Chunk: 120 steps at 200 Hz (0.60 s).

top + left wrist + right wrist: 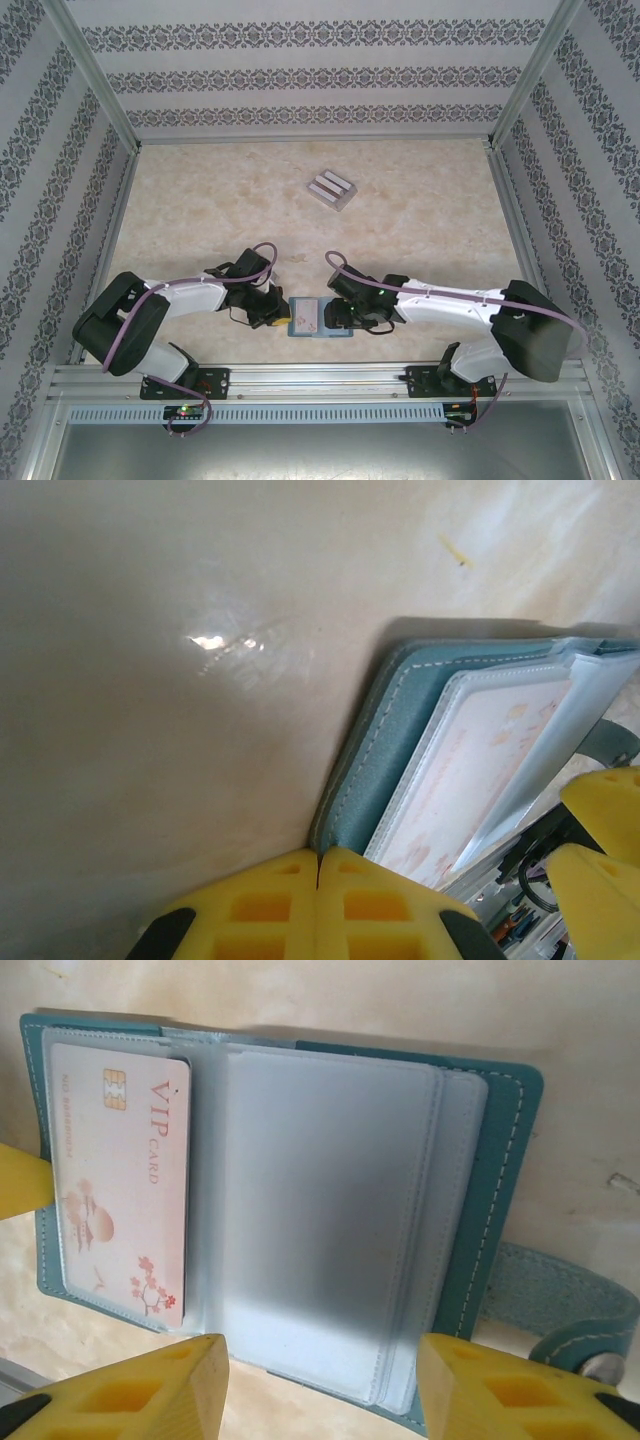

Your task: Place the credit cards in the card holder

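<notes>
The card holder (320, 320) lies open on the table (200, 220), at 6 o'clock, close to the near edge and right between the two arms. The credit cards (331, 189) sit in a small bunch well apart from it, up toward 12 o'clock.

The left fingers (273, 313) are at the 9 o'clock side of the card holder. In the left wrist view the left fingers (335, 895) are pressed tight together, and the teal edge of the card holder (375, 770) comes down right to their tips. I cannot tell if they are nipping that edge.

The right fingers (345, 315) are at the 3 o'clock side. In the right wrist view the right fingers (140, 1390) are spread wide apart and grab nothing. The lower edge of the card holder (500, 1160) sits between them.

Inside, the clear pockets (320, 1220) are showing. A pink and white VIP card (120, 1180) is in the pocket at 9 o'clock. The snap tab (570, 1310) sticks out at 4 o'clock.
</notes>
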{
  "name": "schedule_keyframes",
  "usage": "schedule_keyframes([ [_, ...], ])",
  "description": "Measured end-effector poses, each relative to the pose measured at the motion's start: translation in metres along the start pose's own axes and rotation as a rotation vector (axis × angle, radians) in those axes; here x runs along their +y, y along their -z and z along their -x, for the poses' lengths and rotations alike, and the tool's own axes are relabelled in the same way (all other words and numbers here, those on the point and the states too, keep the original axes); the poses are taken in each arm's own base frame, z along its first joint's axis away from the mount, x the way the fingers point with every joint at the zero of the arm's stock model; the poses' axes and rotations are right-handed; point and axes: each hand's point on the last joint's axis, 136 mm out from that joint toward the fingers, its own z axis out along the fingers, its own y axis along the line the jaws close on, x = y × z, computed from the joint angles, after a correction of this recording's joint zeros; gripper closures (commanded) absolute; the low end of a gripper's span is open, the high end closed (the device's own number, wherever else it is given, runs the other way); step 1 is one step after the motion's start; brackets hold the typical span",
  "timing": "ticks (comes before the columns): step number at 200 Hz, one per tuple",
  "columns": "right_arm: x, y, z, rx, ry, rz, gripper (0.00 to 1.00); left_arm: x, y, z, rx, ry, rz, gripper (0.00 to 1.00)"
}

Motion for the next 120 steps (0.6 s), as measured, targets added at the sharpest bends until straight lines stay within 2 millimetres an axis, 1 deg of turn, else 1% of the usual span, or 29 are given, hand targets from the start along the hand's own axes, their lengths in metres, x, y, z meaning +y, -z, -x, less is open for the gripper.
schedule_keyframes([
  [22, -0.0009, -0.0079, -0.0017, 0.018, -0.002, -0.008, 0.51, -0.0004, -0.0002, 0.0002, 0.001, 0.000, 0.000, 0.96],
  [69, 0.0021, -0.0084, -0.0010, 0.018, 0.002, 0.006, 0.58, -0.0010, -0.0006, 0.0003, 0.006, 0.003, 0.001, 0.97],
  [82, 0.0020, -0.0084, -0.0011, 0.018, 0.002, 0.006, 0.58, -0.0013, -0.0005, 0.0004, 0.006, 0.002, 0.001, 0.97],
  [91, 0.0013, -0.0082, -0.0014, 0.019, 0.002, 0.003, 0.52, -0.0013, -0.0005, 0.0005, 0.006, 0.002, 0.001, 0.97],
  [98, 0.0006, -0.0079, -0.0018, 0.021, 0.002, -0.001, 0.50, -0.0012, -0.0006, 0.0004, 0.006, 0.002, 0.001, 0.97],
  [120, -0.0015, -0.0037, -0.0009, 0.012, 0.005, -0.010, 0.49, -0.0014, -0.0009, 0.0002, 0.009, 0.003, 0.001, 0.97],
])
